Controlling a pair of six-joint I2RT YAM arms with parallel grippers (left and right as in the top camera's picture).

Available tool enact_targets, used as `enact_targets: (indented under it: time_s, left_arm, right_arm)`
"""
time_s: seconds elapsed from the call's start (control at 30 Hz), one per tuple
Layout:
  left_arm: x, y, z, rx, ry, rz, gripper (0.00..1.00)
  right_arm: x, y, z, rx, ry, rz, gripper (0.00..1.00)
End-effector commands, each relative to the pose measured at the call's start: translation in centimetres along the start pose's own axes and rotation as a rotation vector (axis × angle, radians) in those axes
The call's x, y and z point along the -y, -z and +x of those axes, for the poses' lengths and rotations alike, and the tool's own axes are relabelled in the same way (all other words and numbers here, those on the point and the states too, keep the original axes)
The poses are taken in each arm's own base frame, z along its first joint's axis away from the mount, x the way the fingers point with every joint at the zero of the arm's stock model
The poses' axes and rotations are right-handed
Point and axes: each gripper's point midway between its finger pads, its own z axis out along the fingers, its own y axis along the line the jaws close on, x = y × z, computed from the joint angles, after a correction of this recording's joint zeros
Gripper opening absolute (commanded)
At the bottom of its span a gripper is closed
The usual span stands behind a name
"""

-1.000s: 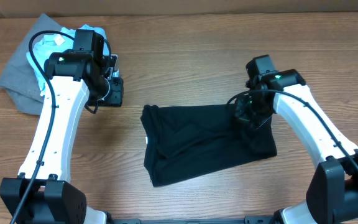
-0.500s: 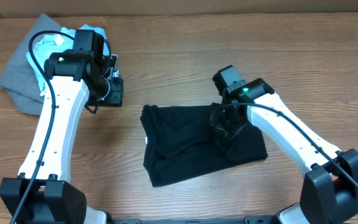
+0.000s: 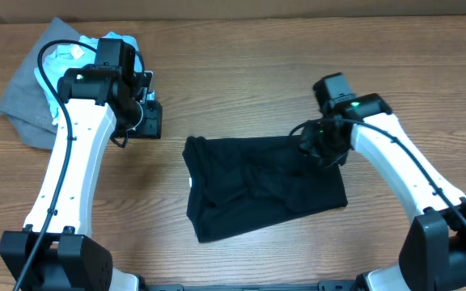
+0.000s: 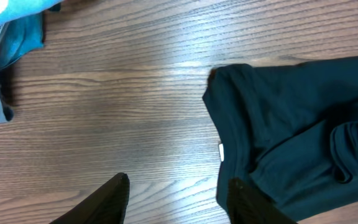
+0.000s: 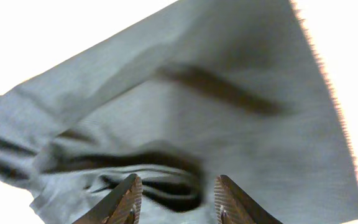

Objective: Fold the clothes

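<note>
Black T-shirt [image 3: 257,186]: lies at the middle of the table [image 3: 241,89] as a rumpled, slanted oblong. Wrinkles and a loose bunch run through its middle, and the neck end with the white tag [image 4: 221,151] faces left.
Fold so far: looks only partly done, since the edges are uneven and the lower left corner juts out.
Right gripper [image 3: 320,145]: over the shirt's upper right corner, fingers [image 5: 129,193] apart, with no cloth visibly pinched between them.
Left gripper [image 3: 148,121]: over bare wood just up and left of the shirt, fingers spread, holding nothing.
Risk, pinch: closing on the bunched ridge could catch one layer or too many, and the fold would drag open or skew.
Risk, lone pull: with only one arm at the cloth, the soft fabric may slide over the smooth wood instead of folding.
Risk, neighbours: the light blue T-shirt [image 3: 118,40] and grey garment [image 3: 23,105] are heaped at the far left, well apart from the shirt. The left arm hangs over them and might snag one.
</note>
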Motion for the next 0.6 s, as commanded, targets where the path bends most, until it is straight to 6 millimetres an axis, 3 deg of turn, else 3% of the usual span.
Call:
enact_targets:
  time_s: [0.0,0.1,0.13,0.2,0.4,0.57]
  left_arm:
    - [0.4,-0.2,0.5,-0.006,-0.009,0.033,0.54]
    - [0.5,-1.0,0.9,-0.019,-0.007,0.044,0.53]
    - [0.5,-1.3,1.0,-0.023,-0.006,0.045,0.53]
    - [0.5,-1.6,1.3,-0.032,-0.006,0.045,0.52]
    - [0.4,-1.9,1.4,-0.034,-0.006,0.045,0.53]
    - [0.5,-1.9,1.0,-0.018,-0.007,0.047,0.53]
  right_arm:
    - [1.3,0.3,-0.3,0.002,0.054,0.013,0.41]
    - [1.9,-1.3,0.7,-0.040,0.059,0.029,0.41]
    - [1.8,-1.9,1.4,-0.069,0.059,0.017,0.34]
    - [0.9,-2.5,2.2,-0.101,0.127,-0.040,0.31]
    - [-2.5,-1.7,2.9,-0.111,0.382,-0.238,0.62]
    - [-3.2,-1.6,3.2,-0.095,0.561,-0.275,0.68]
